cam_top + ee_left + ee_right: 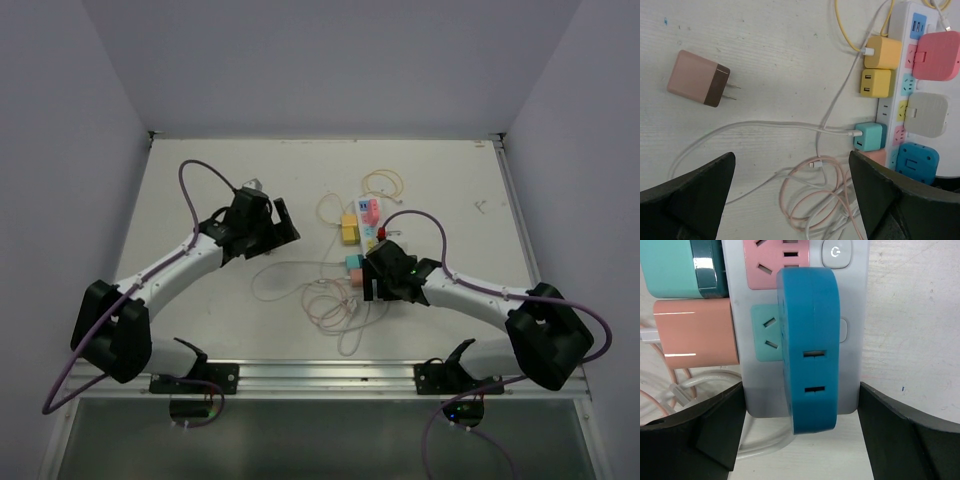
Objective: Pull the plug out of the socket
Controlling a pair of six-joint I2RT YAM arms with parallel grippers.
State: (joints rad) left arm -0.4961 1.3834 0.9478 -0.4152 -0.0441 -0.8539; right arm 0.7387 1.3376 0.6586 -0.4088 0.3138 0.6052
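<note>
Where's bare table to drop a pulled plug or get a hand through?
Free: the far-right corner of the table, right of the socket; the patch between the loose pink charger and the yellow chargers. Crowded: left of the socket, where chargers and the pink cable coil bunch, and its near end, straddled by the right gripper.

Robotics lab cell, no question: a bare white table [200, 200] boxed in by blank pale walls [330, 60]. There's a metal rail [330, 372] along the near edge with two arms [170, 270] bolted on and purple cables [181, 183] looping off them. Out in the middle sits a socket [888, 107] crammed with chargers [875, 82].
</note>
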